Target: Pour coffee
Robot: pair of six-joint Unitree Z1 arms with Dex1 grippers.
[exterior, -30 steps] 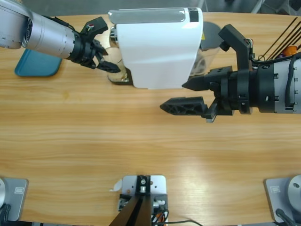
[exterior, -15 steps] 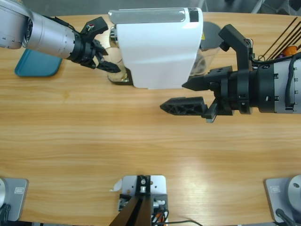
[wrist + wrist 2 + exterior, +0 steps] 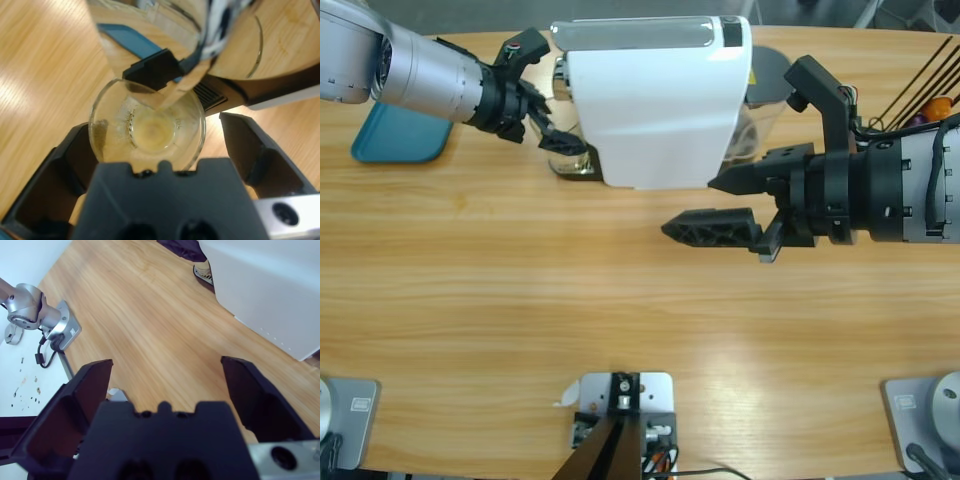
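Observation:
A small clear glass point(image 3: 150, 130) stands on the drip tray point(image 3: 575, 165) under the chrome spout point(image 3: 165, 35) of the white coffee machine point(image 3: 655, 100). Its bottom looks pale; the coffee does not show in any view. My left gripper point(image 3: 556, 97) is open at the machine's left end. Its jaws stand on either side of the glass, the right one clearly apart from it. My right gripper point(image 3: 688, 205) is open and holds nothing, out over the bare wood in front of the machine's right end.
A teal tray point(image 3: 400, 140) lies at the back left behind the left arm. The machine's clear water tank point(image 3: 765, 90) sits at its right side. Black cables and something orange point(image 3: 940, 105) are at the far right edge.
The left gripper has slid a little to the right, closer in around the glass at the machine. The right arm has not moved.

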